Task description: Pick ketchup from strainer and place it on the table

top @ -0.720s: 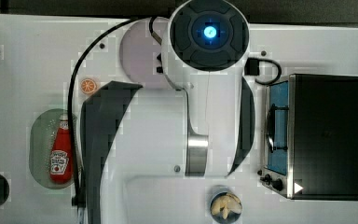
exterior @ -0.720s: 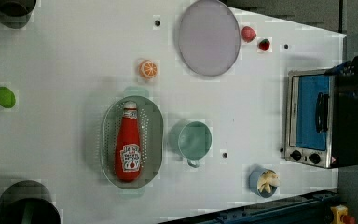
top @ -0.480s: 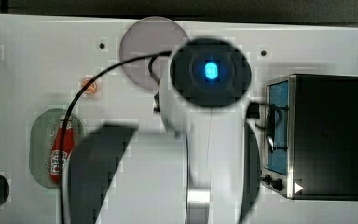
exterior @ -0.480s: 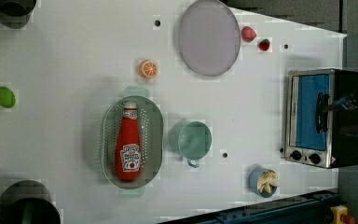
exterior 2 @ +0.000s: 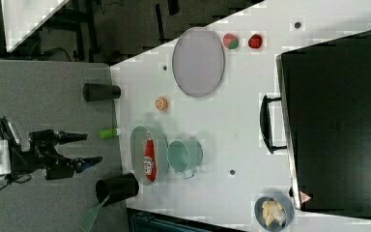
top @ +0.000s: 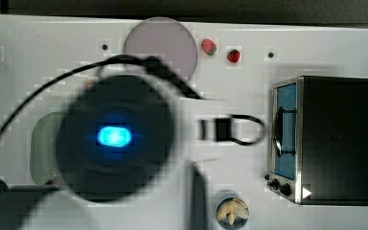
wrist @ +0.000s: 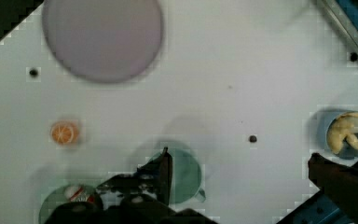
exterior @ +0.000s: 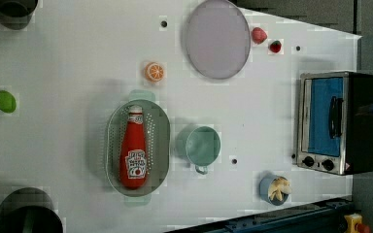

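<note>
The red ketchup point(exterior: 135, 151) lies lengthwise in the pale green strainer point(exterior: 160, 141) on the white table point(exterior: 68, 73), its white cap toward the left view's top. In the right view my gripper point(exterior 2: 92, 148) hangs off the table's left edge, level with the strainer point(exterior 2: 137, 145) and ketchup point(exterior 2: 149, 160), open and holding nothing. The wrist view has the two fingers point(wrist: 165, 170) wide apart over the teal cup point(wrist: 184, 172), with the ketchup's cap point(wrist: 74, 192) and the strainer point(wrist: 51, 207) at the frame's edge. In the top view my blurred arm point(top: 117, 136) hides most of the strainer point(top: 38, 143).
A teal cup point(exterior: 201, 145) stands right beside the strainer. An orange slice point(exterior: 154, 71), a grey-lilac plate point(exterior: 217, 39), two strawberries point(exterior: 267, 41), a lime point(exterior: 5, 101), a toaster oven point(exterior: 337, 121) and a small blue bowl point(exterior: 274, 188) are spread around. Dark cups point(exterior: 14, 7) stand at the corners.
In the top view my arm has swung left over the strainer and looms larger. Its dark part still shows at the left view's right edge. The ketchup has not moved.
</note>
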Robot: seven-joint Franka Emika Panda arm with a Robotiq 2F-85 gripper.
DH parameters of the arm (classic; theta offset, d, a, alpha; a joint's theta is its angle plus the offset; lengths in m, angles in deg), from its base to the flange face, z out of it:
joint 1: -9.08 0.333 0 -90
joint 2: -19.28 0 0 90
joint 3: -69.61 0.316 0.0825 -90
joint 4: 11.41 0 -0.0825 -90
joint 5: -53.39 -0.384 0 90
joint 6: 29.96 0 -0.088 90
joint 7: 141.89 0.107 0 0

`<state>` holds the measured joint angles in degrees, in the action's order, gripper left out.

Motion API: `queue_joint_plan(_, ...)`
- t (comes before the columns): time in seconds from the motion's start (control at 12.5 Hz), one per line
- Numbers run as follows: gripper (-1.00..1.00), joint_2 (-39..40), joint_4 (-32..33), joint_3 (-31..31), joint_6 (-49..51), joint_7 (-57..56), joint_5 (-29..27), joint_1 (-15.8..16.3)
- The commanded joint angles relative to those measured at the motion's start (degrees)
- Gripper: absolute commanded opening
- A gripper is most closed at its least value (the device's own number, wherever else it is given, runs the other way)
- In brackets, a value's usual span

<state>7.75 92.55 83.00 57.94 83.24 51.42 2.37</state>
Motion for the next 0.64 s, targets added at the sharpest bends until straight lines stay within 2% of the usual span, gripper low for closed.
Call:
queue_joint_plan(0.08, 1.00, 3.87, 0.93, 9.07, -1.72, 1.97, 0.05, 1.83)
queue_joint_plan(0.64, 1.00, 11.42, 3.45, 27.60, -12.26, 2.07, 0.15, 2.38)
